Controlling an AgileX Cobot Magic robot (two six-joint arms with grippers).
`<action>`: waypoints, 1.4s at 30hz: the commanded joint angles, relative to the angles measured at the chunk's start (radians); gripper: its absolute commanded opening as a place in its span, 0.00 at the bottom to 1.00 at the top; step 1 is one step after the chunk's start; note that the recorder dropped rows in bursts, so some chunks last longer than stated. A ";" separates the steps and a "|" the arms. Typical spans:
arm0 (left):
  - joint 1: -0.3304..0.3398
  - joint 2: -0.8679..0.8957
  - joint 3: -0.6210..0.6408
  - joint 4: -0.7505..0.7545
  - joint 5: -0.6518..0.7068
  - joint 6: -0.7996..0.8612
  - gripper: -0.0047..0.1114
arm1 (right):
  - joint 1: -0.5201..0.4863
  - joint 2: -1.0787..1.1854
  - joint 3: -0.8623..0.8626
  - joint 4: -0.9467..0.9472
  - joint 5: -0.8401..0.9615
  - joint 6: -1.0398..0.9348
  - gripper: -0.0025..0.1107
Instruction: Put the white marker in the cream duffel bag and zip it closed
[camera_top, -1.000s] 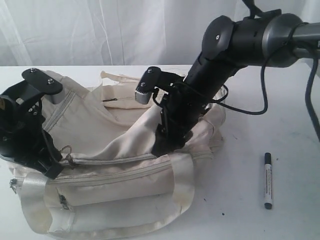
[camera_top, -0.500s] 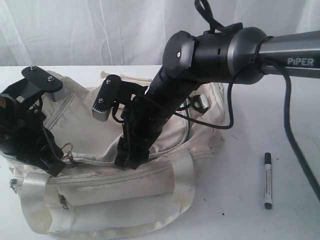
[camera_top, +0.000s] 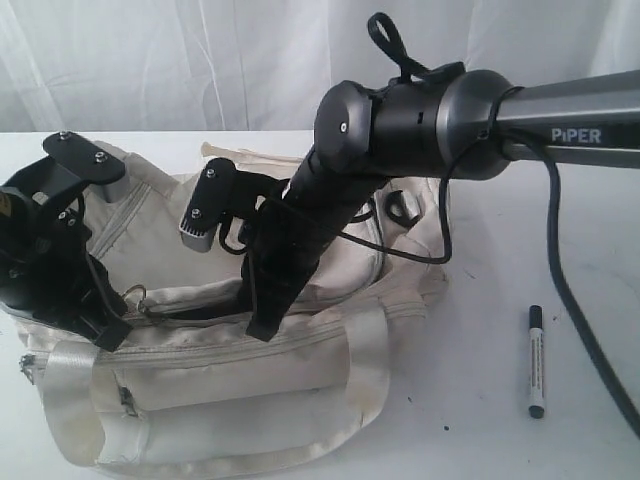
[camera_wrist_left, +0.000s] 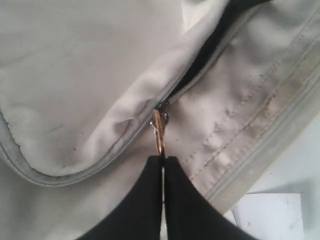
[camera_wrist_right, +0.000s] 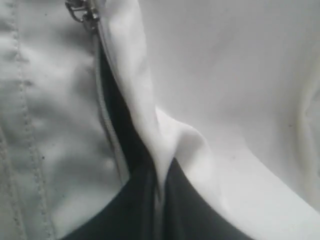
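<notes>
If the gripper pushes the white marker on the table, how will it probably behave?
The slim white marker with black cap would probably roll sideways, since its barrel looks round and lies flat on the white table. Being so thin, it is likely light and stiff.

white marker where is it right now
In the exterior view the white marker lies on the table at the right, beside the right end of the cream duffel bag but apart from it, not inside.
</notes>
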 joint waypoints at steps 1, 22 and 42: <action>0.003 -0.011 0.006 -0.008 -0.035 -0.014 0.04 | -0.002 -0.064 0.000 -0.126 -0.038 0.108 0.02; 0.165 -0.011 0.006 0.359 -0.118 -0.322 0.04 | -0.002 -0.108 0.000 -0.225 0.097 0.239 0.02; 0.292 0.040 0.006 0.355 -0.225 -0.309 0.06 | -0.002 -0.108 0.000 -0.219 0.097 0.273 0.02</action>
